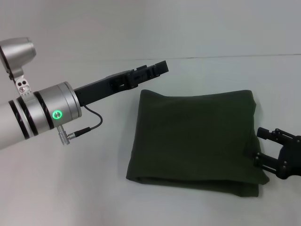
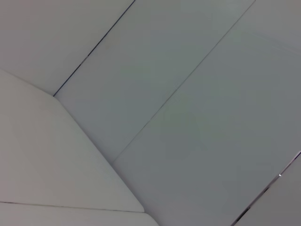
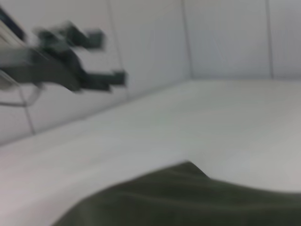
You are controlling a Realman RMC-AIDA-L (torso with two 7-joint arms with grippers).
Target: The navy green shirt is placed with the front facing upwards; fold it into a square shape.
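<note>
My right pincer sits low at about 4 o'clock in the head view, fingers apart, holding nothing, tips just at the right-hand edge of the navy green shirt. I can't tell whether they touch the cloth or only hang beside it.

The shirt lies on the white table, centre to right. It's already a compact block: roughly square, plain green side up, no lettering showing. Near edge looks doubled, with a lower layer peeking out along the bottom toward 5 o'clock. Far right corner is rounded and a bit puffy.

My read: folding is basically done, and what's left is squaring up. To do that well:
- back the right pincer out toward 3 o'clock, low and level, so a finger doesn't snag the top layer and peel it open
- if I tidy, nudge the peeking lower layer in from the near edge rather than lifting it
- don't drag, since cotton on a smooth top slides as a stack and skews the square

Farther back, my left pincer is raised at 11 o'clock off the shirt's far left corner, clear of the cloth, fingers apart, empty. In the right wrist view it shows as a blurred pair of prongs over the table. Leave it there.
</note>
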